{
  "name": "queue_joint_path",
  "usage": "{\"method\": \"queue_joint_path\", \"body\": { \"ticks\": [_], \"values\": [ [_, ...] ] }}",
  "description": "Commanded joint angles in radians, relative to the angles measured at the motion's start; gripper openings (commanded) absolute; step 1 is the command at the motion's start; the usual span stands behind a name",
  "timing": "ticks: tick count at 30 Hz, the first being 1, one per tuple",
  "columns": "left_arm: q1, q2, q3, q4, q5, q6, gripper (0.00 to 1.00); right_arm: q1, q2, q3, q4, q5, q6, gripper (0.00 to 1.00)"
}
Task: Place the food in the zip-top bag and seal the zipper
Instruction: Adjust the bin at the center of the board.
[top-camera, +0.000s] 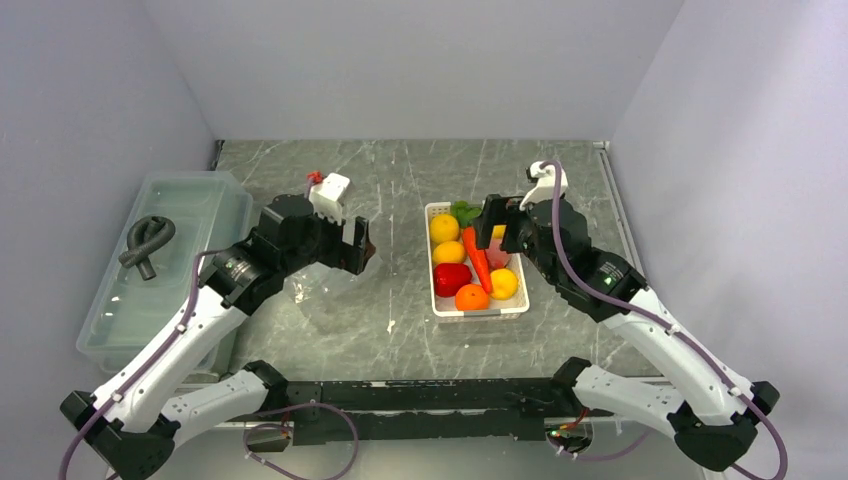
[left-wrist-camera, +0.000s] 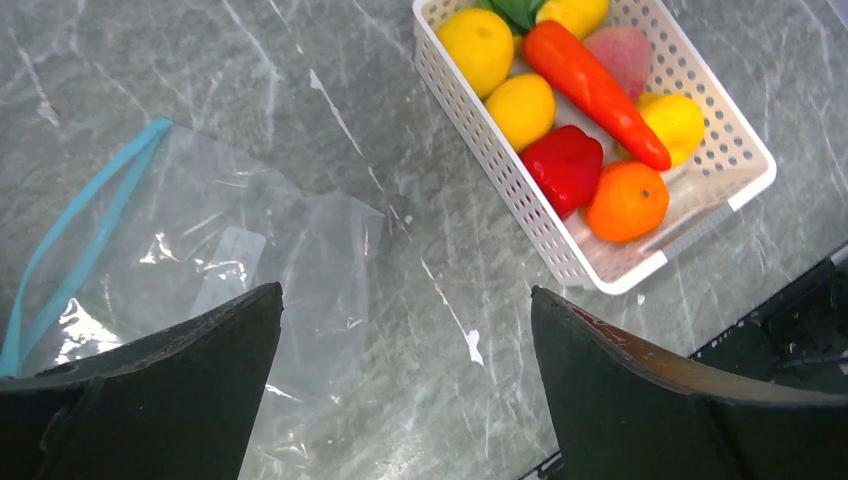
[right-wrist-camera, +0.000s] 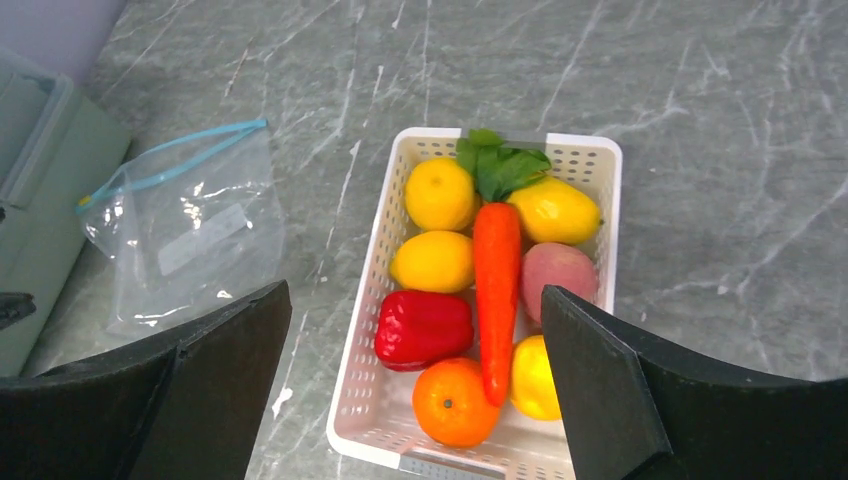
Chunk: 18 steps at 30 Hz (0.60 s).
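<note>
Left end effector (left-wrist-camera: 405, 292) and right end effector (right-wrist-camera: 415, 288) gape empty (only wrist views show zipper (left-wrist-camera: 100, 222)).

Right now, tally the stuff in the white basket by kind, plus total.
Yellow fruits: 4
Orange fruit: 1
Orange carrot: 1
Red pepper: 1
Pink fruit: 1
Green leaves at the carrot's top: 1, possibly attached
Total in the white basket: 9, or 8 if the leaves are attached

The top camera looks down from high and behind. Nearer wrist cameras face down past the left pincer (left-wrist-camera: 405, 295) and right pincer (right-wrist-camera: 415, 292), sharing the basket (left-wrist-camera: 480, 150) (right-wrist-camera: 362, 335) and zip-top bag (left-wrist-camera: 220, 250) (right-wrist-camera: 190, 240) beyond.
</note>
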<state>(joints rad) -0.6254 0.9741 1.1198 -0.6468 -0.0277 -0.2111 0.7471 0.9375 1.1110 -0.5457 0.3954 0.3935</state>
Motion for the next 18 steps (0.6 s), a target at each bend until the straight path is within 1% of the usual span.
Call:
{"method": "queue_joint_path", "body": {
  "ticks": [1,10,14,18],
  "values": [
    [0.0,-0.023,-0.043,0.058,0.088,0.018,0.99,0.001,-0.004,0.049,-0.071,0.05,0.002,1.0],
    [0.0,0.012,-0.014,-0.019,0.008,0.04,0.99,0.001,0.001,0.06,-0.076,-0.038,-0.037,1.0],
    [0.0,-0.005,-0.023,-0.022,-0.018,0.053,0.99,0.001,0.025,0.075,-0.084,-0.08,-0.078,0.99],
    [0.0,-0.028,-0.031,-0.024,-0.07,0.059,0.99,0.003,0.077,0.096,-0.095,-0.128,-0.09,0.97]
  ]
}}
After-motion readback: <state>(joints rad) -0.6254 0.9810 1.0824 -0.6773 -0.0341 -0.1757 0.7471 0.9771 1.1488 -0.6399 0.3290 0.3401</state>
